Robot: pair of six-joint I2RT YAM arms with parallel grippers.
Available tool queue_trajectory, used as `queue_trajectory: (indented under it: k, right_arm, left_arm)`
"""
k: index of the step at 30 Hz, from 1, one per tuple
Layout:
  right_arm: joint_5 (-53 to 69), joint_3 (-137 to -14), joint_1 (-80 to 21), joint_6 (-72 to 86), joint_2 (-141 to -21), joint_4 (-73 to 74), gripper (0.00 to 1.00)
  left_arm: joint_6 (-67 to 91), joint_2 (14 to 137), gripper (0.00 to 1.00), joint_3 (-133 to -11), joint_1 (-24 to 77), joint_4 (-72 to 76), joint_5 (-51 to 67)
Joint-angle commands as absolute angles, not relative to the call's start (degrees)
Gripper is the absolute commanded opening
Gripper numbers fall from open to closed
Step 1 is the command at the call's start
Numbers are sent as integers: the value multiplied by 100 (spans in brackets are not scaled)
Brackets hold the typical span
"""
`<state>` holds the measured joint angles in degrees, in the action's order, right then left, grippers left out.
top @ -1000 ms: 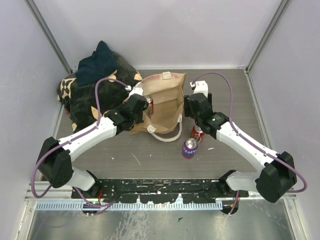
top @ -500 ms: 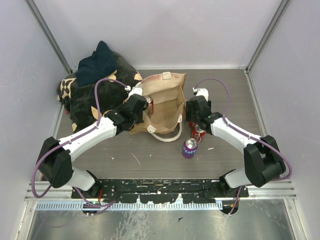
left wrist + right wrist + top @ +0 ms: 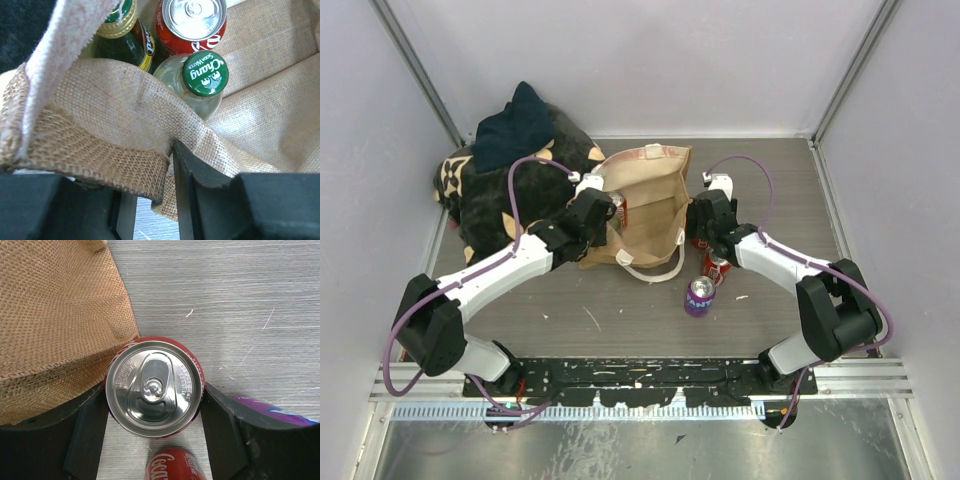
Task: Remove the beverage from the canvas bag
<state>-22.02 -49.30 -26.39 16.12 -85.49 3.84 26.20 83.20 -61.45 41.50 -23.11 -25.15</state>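
canvas bag (image 3: 100,100): rough woven cloth | red can (image 3: 155,385): shiny metal | table (image 3: 225,290): matt wood-grain

Tan canvas bag (image 3: 655,215), red can (image 3: 155,387)

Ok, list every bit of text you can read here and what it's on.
"Chang", "Soda Water": green cap on the clear bottle in the bag.
"Coca": second red can, cut by the frame edge.
Unreadable: embossing on the gripped can, green bottle label, bagged can, purple can.
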Motion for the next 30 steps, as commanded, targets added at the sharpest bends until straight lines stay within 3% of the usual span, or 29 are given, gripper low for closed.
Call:
queue_trajectory:
  k: [1,13,17,19,26,30]
  right_arm:
    - [-2357,-5022,-2615,1738,-8538,421,3]
    - [-2854,-5361,-2611,1813,-8241,1542,0]
    - [-2763,-5350,-2612,1772,-8219,1586,8]
    - [-2735,-5346,-2611,1767,-8291,1568,16]
    - [-2723,-5432,-2615,1789,-8407,1590,74]
    - [-2790,-5511,-2611,1735,-8347,1607,92]
  left_arm:
    - [2648,8435,41,-5915,4105,-2621,-2386]
    - [2638,8490,45,-5976,4106,-2568,-2321]
    - [2630,8513,48,-5985,4106,-2543,-2305]
    - [2628,8531,48,-5993,4112,-2532,-2292]
    - [2620,8500,49,-5961,4105,-2519,-2291]
    - [2602,8490,49,-5946,4105,-2527,-2295]
